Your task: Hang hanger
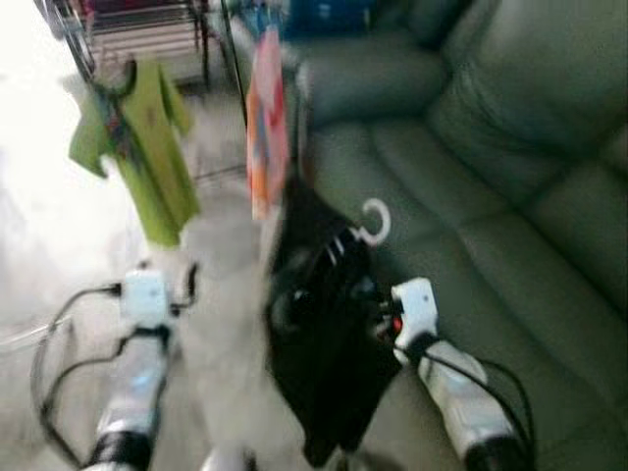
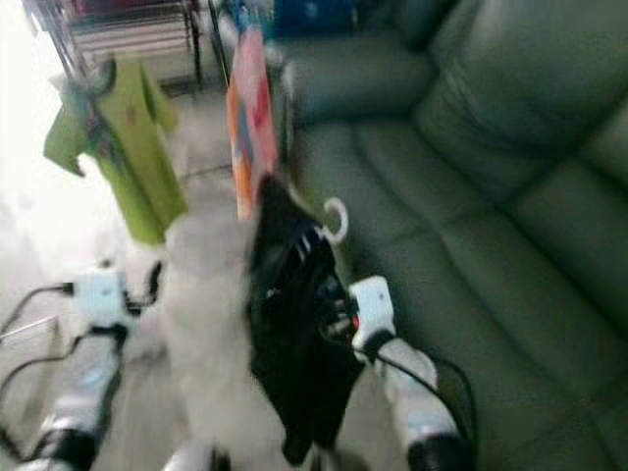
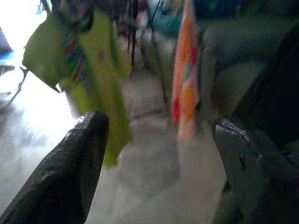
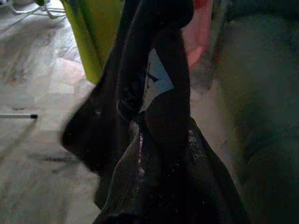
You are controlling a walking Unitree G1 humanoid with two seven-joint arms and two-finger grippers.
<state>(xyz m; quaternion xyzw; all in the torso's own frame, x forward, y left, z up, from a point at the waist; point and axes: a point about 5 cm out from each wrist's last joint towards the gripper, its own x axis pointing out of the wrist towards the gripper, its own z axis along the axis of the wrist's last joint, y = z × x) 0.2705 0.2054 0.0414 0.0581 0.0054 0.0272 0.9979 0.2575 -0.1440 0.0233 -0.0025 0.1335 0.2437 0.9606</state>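
So our right tool (image 1: 378,314) is clamped on a floppy black garment (image 1: 324,343) with a white plastic hanger (image 1: 374,224) hook curling out on top, right beside the padded green sofa (image 1: 491,147). Left tool (image 3: 154,154) fingers sit apart. No readable writing, too blurry.

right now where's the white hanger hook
Centre of the left eye view: the white hook sticks up from the black garment at the right gripper, beside the green sofa.

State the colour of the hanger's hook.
White; the hanger's hook shows best in the left eye view.
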